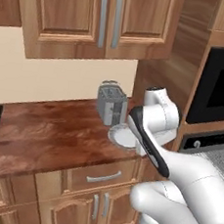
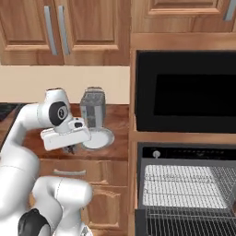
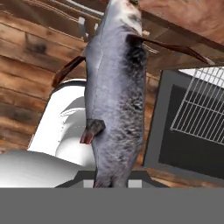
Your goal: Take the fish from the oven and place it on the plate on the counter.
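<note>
Between the claw's (image 3: 111, 184) two tips the fish (image 3: 114, 87) hangs clamped by its tail end, its grey body running away from the hand camera. From the right base camera the claw (image 2: 70, 148) sits low under the white hand, just left of the plate (image 2: 97, 138) and above the table's (image 1: 47, 131) front edge. The step in hand, as I judge it, is the carry to the plate — so the hand needs to shift toward the plate's middle before anything lets go. Lowering first would be wise: a slim fish dropped from height may skid off the rim. Beyond the plate stands a toaster (image 2: 92, 108), touching or nearly so — keep clear of it. Farther right, the oven (image 2: 184, 193) stands open, something grey and brown on its rack.
</note>
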